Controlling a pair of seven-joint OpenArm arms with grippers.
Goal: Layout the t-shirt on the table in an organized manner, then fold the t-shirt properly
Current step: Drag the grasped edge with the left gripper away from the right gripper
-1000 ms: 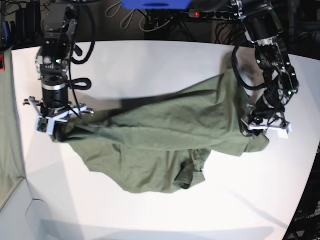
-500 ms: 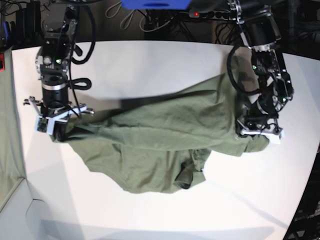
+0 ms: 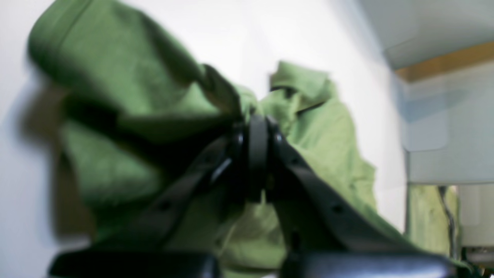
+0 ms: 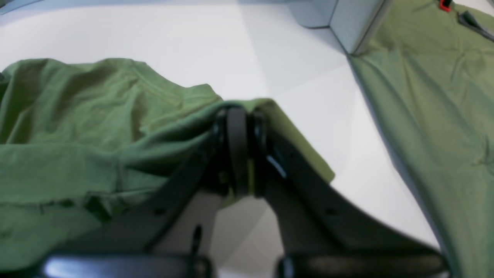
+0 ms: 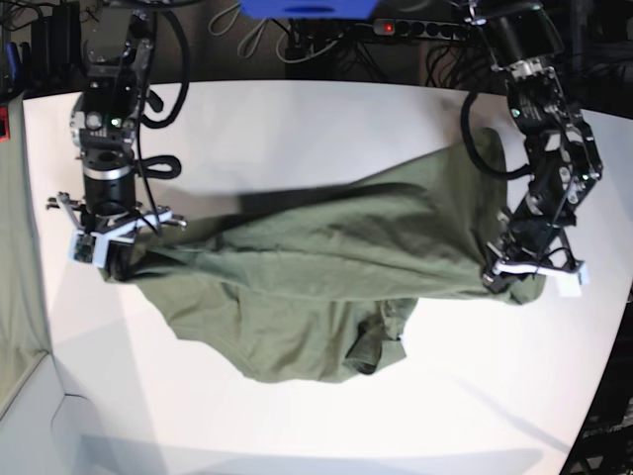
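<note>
Both grippers are clamped on the t-shirt point(image 5: 326, 287): right gripper point(image 5: 111, 255) and left gripper point(image 5: 514, 277) each pinch an edge, cloth slung between them over the table point(image 5: 297, 129). Draw apart evenly, keeping tension level, avoiding slippage.

The left gripper point(image 5: 512, 278) is clamped on a corner of the t-shirt point(image 5: 326, 287), at the garment's edge on the base view's right, its arm reaching down from above with the wrist bent inward. The right gripper point(image 5: 111, 259) pinches the t-shirt's opposite corner, its arm reaching in at a steep tilt from the back of the table, jaws pressed together on cloth.
</note>
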